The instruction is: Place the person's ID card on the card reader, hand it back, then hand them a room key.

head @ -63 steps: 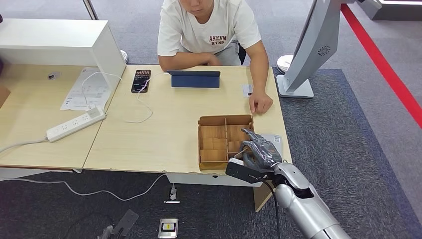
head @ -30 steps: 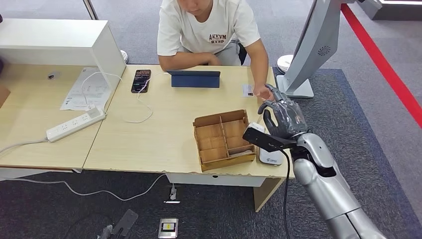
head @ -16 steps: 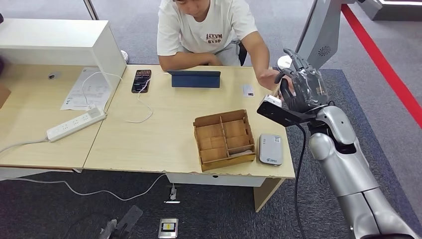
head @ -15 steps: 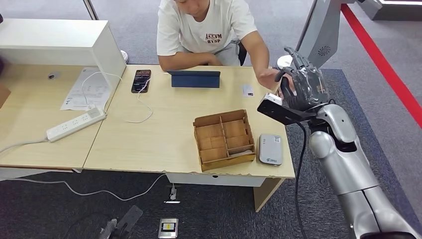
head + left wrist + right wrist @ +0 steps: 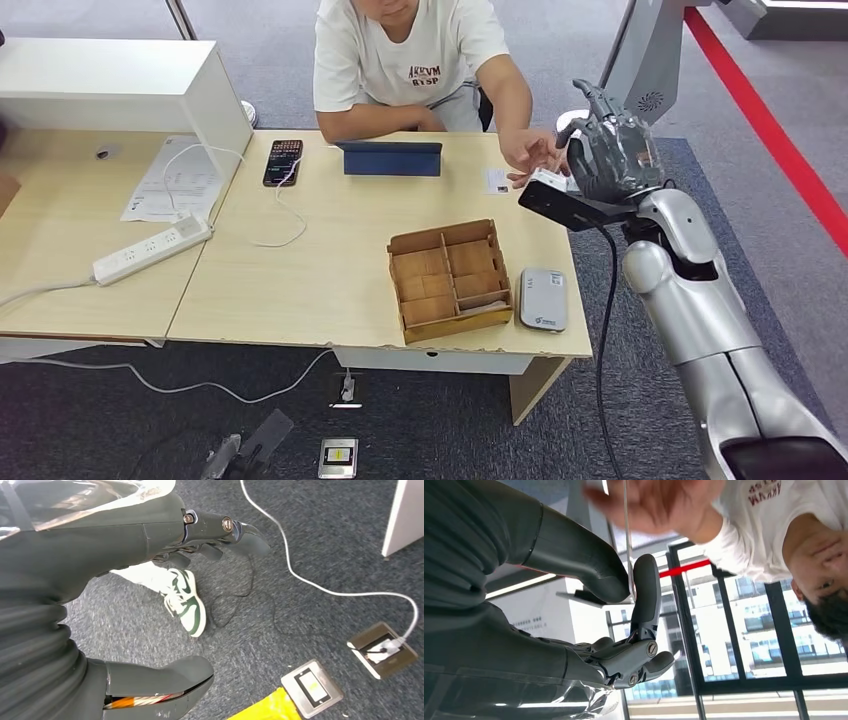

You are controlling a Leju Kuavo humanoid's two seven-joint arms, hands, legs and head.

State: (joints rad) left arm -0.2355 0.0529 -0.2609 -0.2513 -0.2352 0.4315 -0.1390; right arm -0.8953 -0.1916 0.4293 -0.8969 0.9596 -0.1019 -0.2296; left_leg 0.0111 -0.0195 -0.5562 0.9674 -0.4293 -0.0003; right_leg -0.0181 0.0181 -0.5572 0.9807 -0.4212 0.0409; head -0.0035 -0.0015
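My right hand (image 5: 608, 152) is raised past the table's far right corner. In the right wrist view it pinches a thin room key card (image 5: 626, 540), seen edge-on, between thumb (image 5: 589, 565) and a finger (image 5: 646, 590). The person's hand (image 5: 530, 154) reaches out to my hand, and its fingers (image 5: 659, 505) are at the card's far end. A small white card (image 5: 497, 181) lies on the table near that hand. The grey card reader (image 5: 543, 299) sits at the front right, with nothing on it. My left hand (image 5: 150, 580) hangs over the floor, fingers apart, holding nothing.
A wooden compartment box (image 5: 450, 278) stands left of the reader. A blue tablet (image 5: 391, 157), a phone (image 5: 283, 161), a power strip (image 5: 152, 248) and cables lie further left on the table (image 5: 330, 260). A grey stand (image 5: 625, 70) rises behind my right hand.
My right hand has risen from the wooden box to the far right corner, carrying the card. The person's hand has lifted off the table and come up to my hand.
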